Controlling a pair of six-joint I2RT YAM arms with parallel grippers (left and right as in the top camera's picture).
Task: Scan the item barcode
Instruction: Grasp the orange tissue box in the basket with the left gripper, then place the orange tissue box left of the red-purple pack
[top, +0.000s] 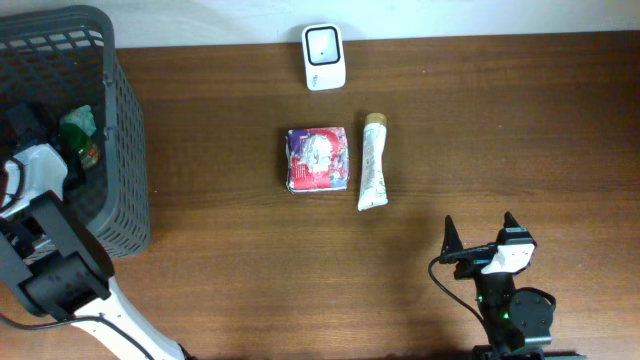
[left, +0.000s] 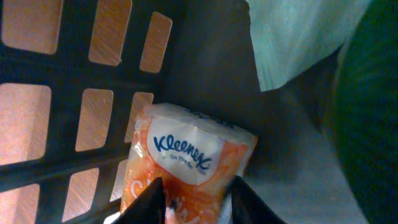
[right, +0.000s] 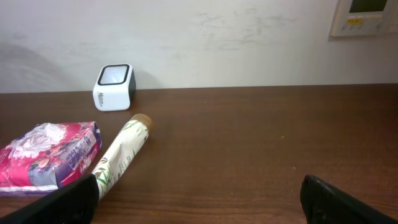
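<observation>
- So, from above: the left gripper (top: 40, 150) is down inside the grey basket (top: 115, 140) at the left edge of the table (top: 250, 280), I'd guess because the next item to scan is in there. The white scanner (top: 324, 57) sits at the far side, middle. A pink tissue pack (top: 318, 158) and a tube (top: 373, 162) lie side by side just near of it. The right gripper (top: 480, 240) is parked near-right, well apart from everything.
- Left wrist cam: an orange Kleenex pack (left: 186, 165) leans against the basket wall, logo facing the camera. The fingers (left: 148, 200) are drawn in narrow, one on each side of the pack and touching it, so it looks like a grip to me. No barcode is showing on this face, so it probably needs turning at the scanner.
- Right wrist cam: its fingers (right: 65, 200) are spread wide in the bottom corners, holding and touching nothing. It faces the scanner, seemingly just waiting.
</observation>
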